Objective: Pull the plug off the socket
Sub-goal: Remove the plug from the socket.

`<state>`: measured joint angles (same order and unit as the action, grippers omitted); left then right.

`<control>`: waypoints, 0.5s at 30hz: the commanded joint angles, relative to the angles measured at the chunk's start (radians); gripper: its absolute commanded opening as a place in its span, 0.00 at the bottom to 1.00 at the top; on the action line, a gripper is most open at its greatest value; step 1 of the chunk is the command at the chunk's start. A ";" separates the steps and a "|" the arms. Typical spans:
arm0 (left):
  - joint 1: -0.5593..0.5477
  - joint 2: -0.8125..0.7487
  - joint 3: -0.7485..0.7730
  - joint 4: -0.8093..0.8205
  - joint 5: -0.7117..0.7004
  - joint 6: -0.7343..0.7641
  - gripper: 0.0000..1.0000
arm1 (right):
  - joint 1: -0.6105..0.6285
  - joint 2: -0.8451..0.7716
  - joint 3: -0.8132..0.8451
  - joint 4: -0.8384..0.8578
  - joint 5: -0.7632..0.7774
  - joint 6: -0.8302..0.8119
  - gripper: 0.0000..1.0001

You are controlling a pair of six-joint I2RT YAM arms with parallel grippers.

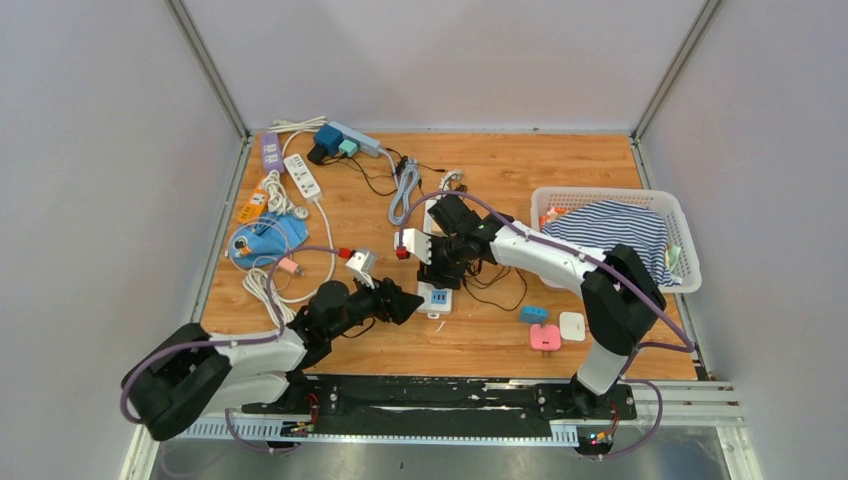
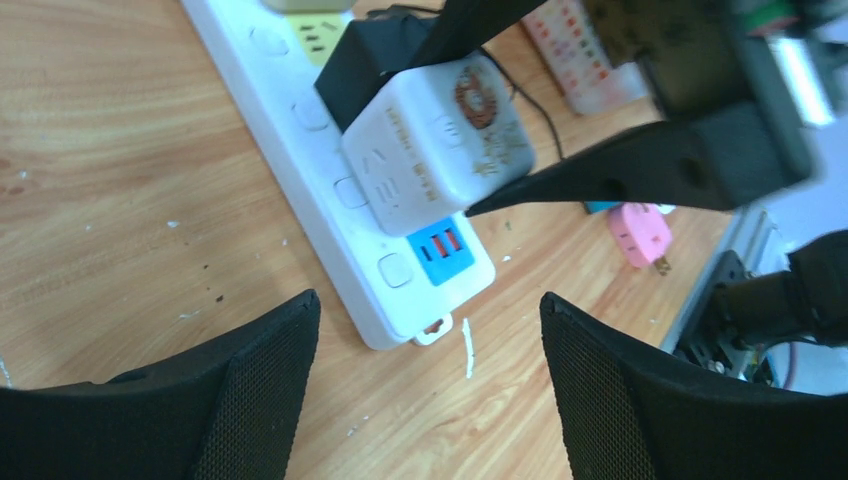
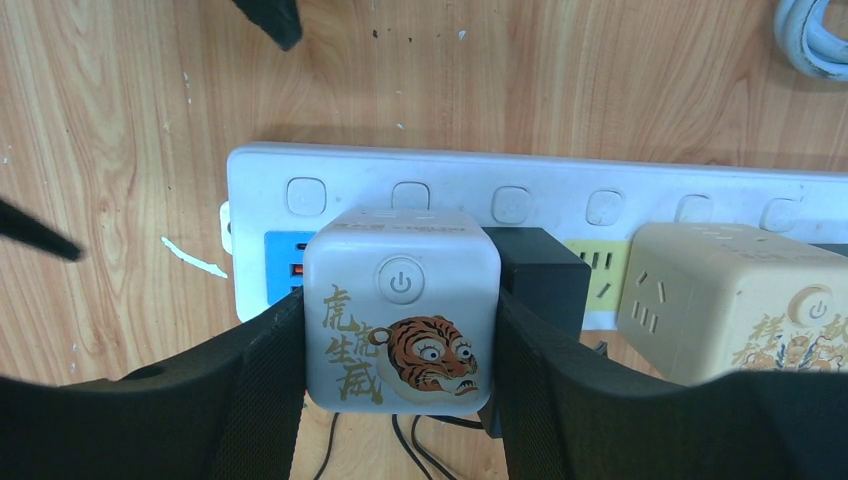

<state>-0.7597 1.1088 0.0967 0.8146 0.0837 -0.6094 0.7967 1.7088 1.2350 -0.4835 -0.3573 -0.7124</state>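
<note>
Right gripper (image 3: 398,300) fingers (image 3: 250,390) fill the bottom of the right wrist view, pressed against both side faces of the white cube plug (image 3: 400,350), which bears a tiger picture and a round power button. Status: clamped on the plug. Location of the plug: against the face of the white power strip (image 3: 600,190), at the end that carries the blue USB panel (image 3: 283,262). Whether its prongs are fully seated cannot be told. Just beside the plug, a black adapter (image 3: 540,270) occupies the next position, followed by a beige cube plug (image 3: 730,290). Left gripper (image 2: 428,300) status: fingers apart, nothing between them, positioned over the wooden table (image 2: 120,160) near the USB end of the strip and not touching it. On the right side of the table, well apart from the strip, a white basket (image 1: 690,240) holds a striped cloth (image 1: 610,230), and a pink plug (image 1: 545,337) lies loose near the front edge.
</note>
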 commanded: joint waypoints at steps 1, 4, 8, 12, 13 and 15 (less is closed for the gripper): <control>-0.006 -0.139 -0.047 -0.071 0.069 0.048 0.84 | -0.035 0.082 -0.024 -0.145 -0.044 0.033 0.00; -0.056 -0.188 -0.055 -0.075 0.039 0.103 0.85 | -0.036 0.090 -0.014 -0.149 -0.056 0.047 0.00; -0.131 -0.189 -0.055 -0.071 -0.113 0.171 0.85 | -0.038 0.099 -0.002 -0.151 -0.059 0.062 0.00; -0.234 -0.188 -0.040 -0.069 -0.316 0.275 0.89 | -0.051 0.111 0.011 -0.147 -0.065 0.093 0.00; -0.244 -0.186 -0.038 -0.069 -0.346 0.299 0.90 | -0.054 0.114 0.013 -0.144 -0.060 0.102 0.00; -0.246 -0.169 -0.039 -0.062 -0.391 0.310 0.97 | -0.061 0.123 0.016 -0.134 -0.052 0.127 0.00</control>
<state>-0.9821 0.9249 0.0521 0.7483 -0.1188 -0.3996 0.7734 1.7401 1.2778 -0.5209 -0.4084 -0.6827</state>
